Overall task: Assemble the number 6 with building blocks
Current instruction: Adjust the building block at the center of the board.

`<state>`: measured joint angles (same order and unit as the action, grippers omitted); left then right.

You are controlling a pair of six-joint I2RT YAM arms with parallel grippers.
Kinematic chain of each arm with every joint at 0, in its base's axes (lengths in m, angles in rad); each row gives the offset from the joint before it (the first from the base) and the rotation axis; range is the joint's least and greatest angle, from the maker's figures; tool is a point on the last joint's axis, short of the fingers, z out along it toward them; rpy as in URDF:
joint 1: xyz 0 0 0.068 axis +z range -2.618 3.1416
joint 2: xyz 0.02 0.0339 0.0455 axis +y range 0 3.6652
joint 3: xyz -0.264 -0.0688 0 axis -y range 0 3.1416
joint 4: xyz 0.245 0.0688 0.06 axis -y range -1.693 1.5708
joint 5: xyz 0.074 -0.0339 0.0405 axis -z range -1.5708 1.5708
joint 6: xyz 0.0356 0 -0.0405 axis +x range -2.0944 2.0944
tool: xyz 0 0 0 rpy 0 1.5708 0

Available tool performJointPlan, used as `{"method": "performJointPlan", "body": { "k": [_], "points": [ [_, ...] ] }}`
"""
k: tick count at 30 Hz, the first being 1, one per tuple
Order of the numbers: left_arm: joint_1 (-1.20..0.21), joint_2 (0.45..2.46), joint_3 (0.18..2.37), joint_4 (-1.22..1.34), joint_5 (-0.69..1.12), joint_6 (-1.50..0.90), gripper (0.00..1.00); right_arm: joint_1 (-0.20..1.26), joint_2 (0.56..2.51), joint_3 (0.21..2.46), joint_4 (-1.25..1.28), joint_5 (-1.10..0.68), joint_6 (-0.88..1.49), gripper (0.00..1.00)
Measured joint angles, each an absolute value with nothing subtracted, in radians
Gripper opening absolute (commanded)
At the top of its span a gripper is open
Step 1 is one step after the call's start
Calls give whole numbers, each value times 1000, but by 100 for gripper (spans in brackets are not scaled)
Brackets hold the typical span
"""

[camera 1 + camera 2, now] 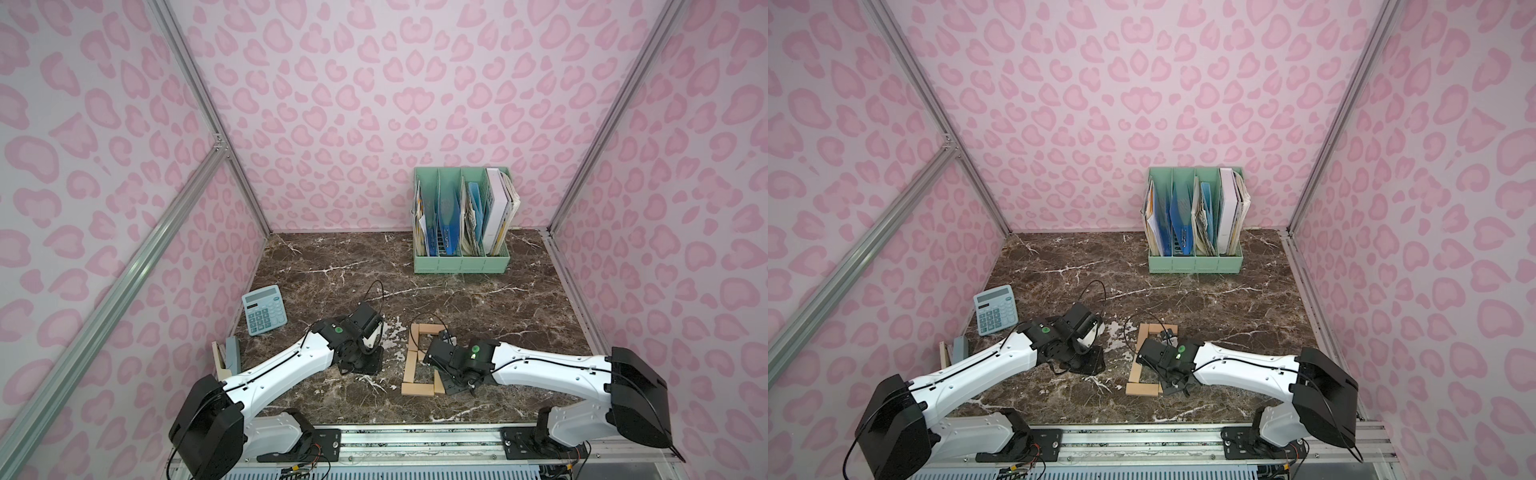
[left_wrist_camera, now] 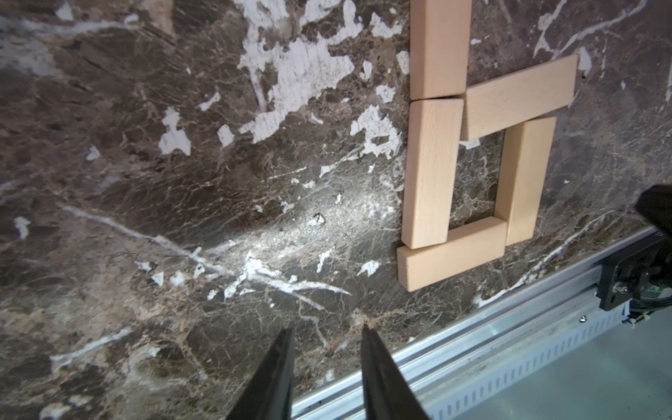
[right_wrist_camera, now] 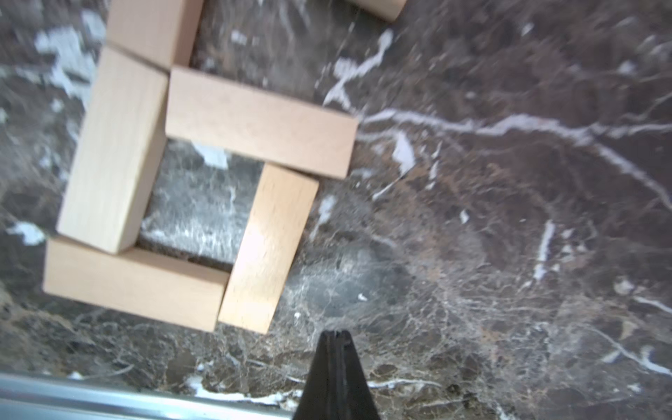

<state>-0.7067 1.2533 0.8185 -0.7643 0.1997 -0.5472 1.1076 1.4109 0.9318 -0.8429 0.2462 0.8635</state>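
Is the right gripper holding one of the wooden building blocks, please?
No, the right wrist view shows the right gripper shut and empty, apart from the building blocks lying on the table.

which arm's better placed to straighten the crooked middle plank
Right, probably: the right gripper, shut, hovers close beside the skewed middle plank. The left gripper, open and empty, hangs farther off.

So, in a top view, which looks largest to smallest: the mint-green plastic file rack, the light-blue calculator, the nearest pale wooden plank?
1. mint-green plastic file rack
2. light-blue calculator
3. nearest pale wooden plank
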Motion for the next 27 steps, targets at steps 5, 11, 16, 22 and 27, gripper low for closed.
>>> {"method": "performJointPlan", "body": {
  "k": [5,11,16,22,27],
  "points": [
    [-707,1253,817,-764,199,-547,38,971,1430,950,-812,258,775,0],
    [-707,1225,796,-764,196,-554,39,862,1465,934,-741,255,658,0],
    [-707,1221,790,-764,192,-569,40,829,1525,918,-680,245,596,0],
    [-707,1213,787,-766,185,-574,43,839,1593,910,-607,205,568,0],
    [-707,1197,778,-769,179,-582,50,859,1630,908,-569,191,564,0]
  ]
}}
